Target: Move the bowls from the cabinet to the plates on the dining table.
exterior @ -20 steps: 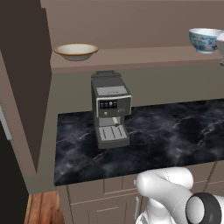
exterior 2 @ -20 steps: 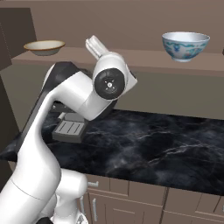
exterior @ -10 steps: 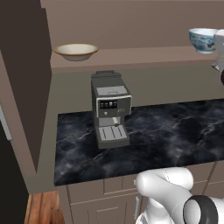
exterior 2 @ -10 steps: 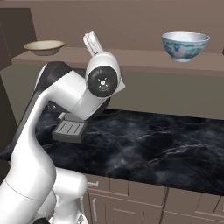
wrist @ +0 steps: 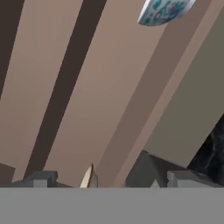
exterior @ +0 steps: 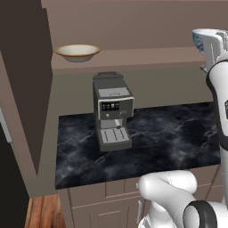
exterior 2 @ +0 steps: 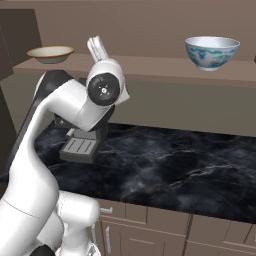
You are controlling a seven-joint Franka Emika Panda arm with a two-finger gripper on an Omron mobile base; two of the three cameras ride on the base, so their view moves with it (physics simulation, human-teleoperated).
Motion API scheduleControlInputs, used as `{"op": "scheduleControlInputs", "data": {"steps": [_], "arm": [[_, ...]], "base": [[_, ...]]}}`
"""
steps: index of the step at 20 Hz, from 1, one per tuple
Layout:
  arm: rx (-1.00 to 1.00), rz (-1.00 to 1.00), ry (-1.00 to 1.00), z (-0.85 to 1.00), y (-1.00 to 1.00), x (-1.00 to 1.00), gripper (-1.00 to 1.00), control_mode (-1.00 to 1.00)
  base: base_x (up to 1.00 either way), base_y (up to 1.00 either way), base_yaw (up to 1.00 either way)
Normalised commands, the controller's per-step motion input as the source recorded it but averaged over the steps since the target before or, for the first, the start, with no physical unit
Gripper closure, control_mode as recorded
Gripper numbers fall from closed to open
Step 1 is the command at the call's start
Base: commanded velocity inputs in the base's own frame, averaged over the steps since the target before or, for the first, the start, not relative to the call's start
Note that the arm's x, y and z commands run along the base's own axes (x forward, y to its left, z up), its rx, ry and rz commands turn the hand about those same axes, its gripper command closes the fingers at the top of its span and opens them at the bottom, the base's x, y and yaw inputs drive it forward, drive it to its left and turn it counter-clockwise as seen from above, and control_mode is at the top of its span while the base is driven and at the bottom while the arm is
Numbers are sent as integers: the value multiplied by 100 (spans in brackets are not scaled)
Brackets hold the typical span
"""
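A plain brown shelf (exterior 2: 150, 67) runs across the taupe-brown cabinet (exterior: 133, 22) recess and serves here as the landmark. At its left end, as seen from the base, sits the wide, shallow cream bowl (exterior: 77, 52) with a tan-brown rim, upright, near the cabinet's dark side wall (exterior: 26, 80). Well apart from it, toward the shelf's right end, stands the deeper white bowl with blue floral pattern (exterior 2: 212, 52), also upright on the shelf board; in the hand view it shows tilted at the top edge (wrist: 164, 11), because that camera is rolled. Below the shelf a flat grey-brown back wall (exterior 2: 200, 110) drops to a glossy black counter with white veins (exterior 2: 175, 170), and under the counter edge are taupe drawer and door fronts (exterior 2: 150, 220) with short silver handles. A grey espresso machine (exterior: 112, 116) stands on the counter beneath the shelf, below and a little right of the cream bowl, its drip tray facing forward. A strip of reddish wooden floor (exterior: 42, 211) shows at the lower left below the counter's end. The white arm rises in front of the shelf, its hand lifted to about shelf height between the two bowls, and the gripper (exterior 2: 96, 47) stands in front of the shelf edge, touching neither bowl. In the hand view the two finger tips (wrist: 41, 178) sit far apart at the bottom, so the pincer is wide and holds nothing.
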Motion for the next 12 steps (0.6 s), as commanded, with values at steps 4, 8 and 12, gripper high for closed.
{"op": "scheduleControlInputs", "data": {"steps": [4,8,12], "arm": [[4,3,4,-3,30,24,-100,-100],[6,5,3,0,28,23,-100,-100],[9,6,0,0,25,17,-100,-100]], "base": [[0,0,0],[0,0,0],[0,0,0]]}}
